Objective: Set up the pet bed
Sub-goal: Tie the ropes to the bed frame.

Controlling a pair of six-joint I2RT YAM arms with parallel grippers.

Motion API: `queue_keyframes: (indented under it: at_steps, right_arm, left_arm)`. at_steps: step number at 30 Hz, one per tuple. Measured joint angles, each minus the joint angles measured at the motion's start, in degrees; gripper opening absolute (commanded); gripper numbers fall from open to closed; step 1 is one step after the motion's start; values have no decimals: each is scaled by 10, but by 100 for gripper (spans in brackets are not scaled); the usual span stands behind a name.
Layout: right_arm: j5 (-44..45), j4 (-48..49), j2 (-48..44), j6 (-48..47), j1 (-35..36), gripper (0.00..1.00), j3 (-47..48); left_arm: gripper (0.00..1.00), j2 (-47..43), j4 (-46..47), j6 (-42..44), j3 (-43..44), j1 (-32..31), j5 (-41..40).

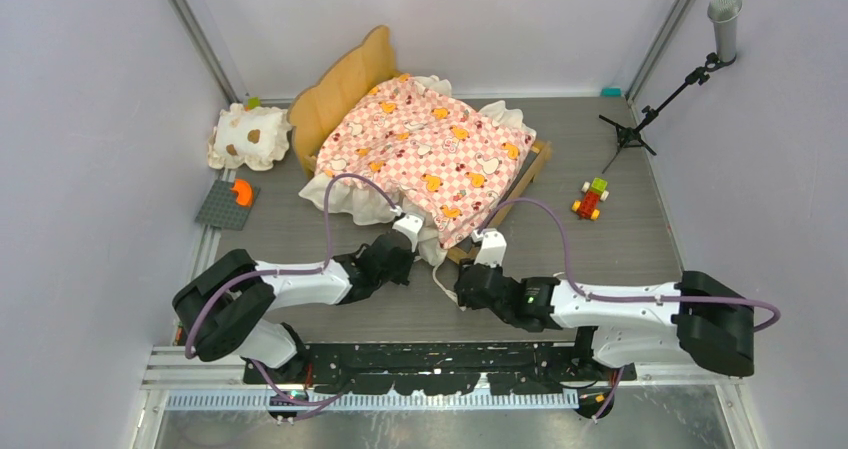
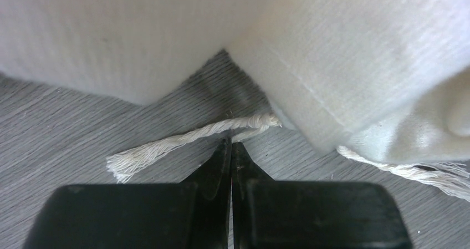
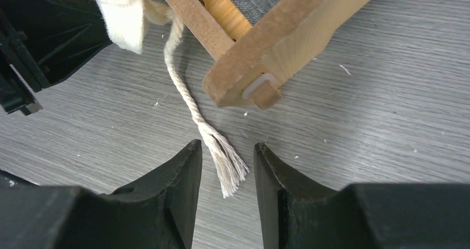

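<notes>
Grey wood-grain worktop (image 1: 300, 239), top view: under everything listed, pale walls on three sides.
pet bed (image 1: 430, 149), top view: light-wood frame with wavy-topped headboard (image 1: 335, 99), pink checkered, cream-ruffled mattress printed with orange animals; set diagonally mid-worktop, headboard far left, foot corner towards the arms, mattress bunched and spilling over the near edge.
left hand (image 1: 412, 234), top view: at the near ruffle, left of the foot corner.
right hand (image 1: 480, 254), top view: just beside the foot corner, near the left hand.
cream ruffled pillow with brown spots (image 1: 250, 137): left of the headboard, apart from the bed.
dark grey studded plate (image 1: 222, 212): nearer than the pillow, orange block (image 1: 241, 191) on it.
toy car of coloured blocks (image 1: 591, 199): right of the bed, well apart.
left hand (image 2: 231, 145), left wrist view: black fingers pressed together, a short strand of the cord pinched between the tips.
white twisted cord (image 2: 183, 138): flat on the worktop, frayed end leftwards, other end running under the cream ruffle (image 2: 332, 55).
right hand (image 3: 228, 145), right wrist view: black fingers apart, gripping nothing.
cream tie cord (image 3: 191, 102): trailing down from the mattress fabric, frayed end lying between the parted fingers.
frame corner (image 3: 288, 44): light wood, just beyond the fingertips, resting on the worktop.
</notes>
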Motion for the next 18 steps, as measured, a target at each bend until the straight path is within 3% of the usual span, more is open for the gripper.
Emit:
queue_keyframes:
  at_steps: [13,18]
  right_arm:
    - [-17,104,133,-21,1,47,9]
    - [-1,91,171,-25,11,39,43]
  left_arm:
    - [0,-10,-20,0,5,0,4]
    - [0,-10,-29,0,5,0,4]
